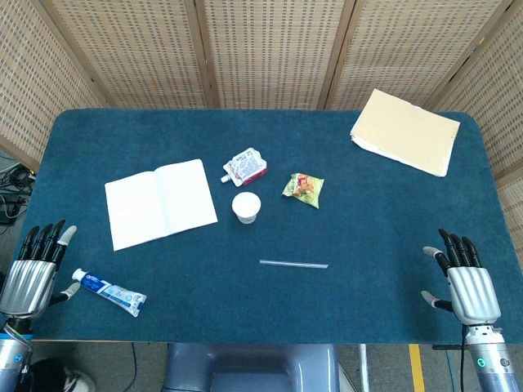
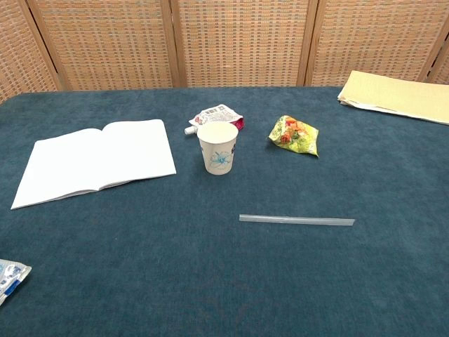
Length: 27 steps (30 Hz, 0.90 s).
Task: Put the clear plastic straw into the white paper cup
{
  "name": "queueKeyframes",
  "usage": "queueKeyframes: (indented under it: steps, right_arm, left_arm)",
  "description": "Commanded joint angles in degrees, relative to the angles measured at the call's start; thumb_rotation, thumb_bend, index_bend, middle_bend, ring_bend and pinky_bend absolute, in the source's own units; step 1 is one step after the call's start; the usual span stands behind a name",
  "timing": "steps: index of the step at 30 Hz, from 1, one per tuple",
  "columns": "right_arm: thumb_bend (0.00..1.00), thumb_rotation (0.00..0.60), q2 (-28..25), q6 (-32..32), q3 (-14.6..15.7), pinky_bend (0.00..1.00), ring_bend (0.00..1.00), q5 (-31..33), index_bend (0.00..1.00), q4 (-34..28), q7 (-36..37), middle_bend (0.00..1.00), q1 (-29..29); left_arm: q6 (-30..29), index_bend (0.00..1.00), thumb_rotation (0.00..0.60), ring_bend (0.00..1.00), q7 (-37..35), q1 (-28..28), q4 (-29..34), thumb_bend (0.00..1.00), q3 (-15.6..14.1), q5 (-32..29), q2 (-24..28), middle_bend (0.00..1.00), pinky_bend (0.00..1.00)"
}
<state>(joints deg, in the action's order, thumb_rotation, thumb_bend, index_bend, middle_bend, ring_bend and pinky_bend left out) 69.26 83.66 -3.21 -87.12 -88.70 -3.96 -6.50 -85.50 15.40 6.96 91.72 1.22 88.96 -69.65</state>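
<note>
A clear plastic straw (image 1: 293, 264) (image 2: 297, 220) lies flat on the blue table, in front of the cup and a little to its right. The white paper cup (image 1: 246, 207) (image 2: 218, 147) stands upright near the table's middle, empty as far as I can see. My left hand (image 1: 34, 268) is held up at the near left edge, fingers apart, holding nothing. At the near right edge my right hand (image 1: 464, 276) is likewise open and empty. Both hands are far from the straw, and neither shows in the chest view.
An open white notebook (image 1: 160, 202) (image 2: 95, 159) lies left of the cup. A drink pouch (image 1: 245, 167) (image 2: 214, 116) and a snack packet (image 1: 304, 189) (image 2: 295, 135) sit behind it. A toothpaste tube (image 1: 109, 292) lies by my left hand. A tan folder (image 1: 406, 131) (image 2: 396, 95) is at the far right.
</note>
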Motion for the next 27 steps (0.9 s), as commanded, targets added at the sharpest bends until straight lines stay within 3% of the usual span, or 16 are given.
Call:
queueKeyframes:
  steps: [1, 19, 27]
  right_arm:
    - [0.19, 0.600, 0.00, 0.02, 0.00, 0.00, 0.00, -0.01, 0.28, -0.01, 0.01, 0.00, 0.01]
    - [0.19, 0.600, 1.01, -0.47, -0.28, 0.00, 0.00, 0.09, 0.28, 0.06, -0.15, 0.00, -0.52]
    - [0.19, 0.600, 6.10, -4.25, -3.26, 0.00, 0.00, 1.72, 0.38, -2.19, -2.64, 0.06, -4.82]
  left_arm:
    - [-0.02, 0.00, 0.600, 0.00, 0.00, -0.02, -0.02, 0.05, 0.00, -0.02, 0.00, 0.00, 0.00]
    - [-0.77, 0.00, 0.600, 0.00, -1.21, -0.23, 0.20, 0.05, 0.58, -0.33, 0.67, 0.00, 0.00]
    - [-0.63, 0.00, 0.600, 0.00, -1.88, -0.22, 0.18, 0.05, 0.81, -0.78, 0.96, 0.00, 0.00]
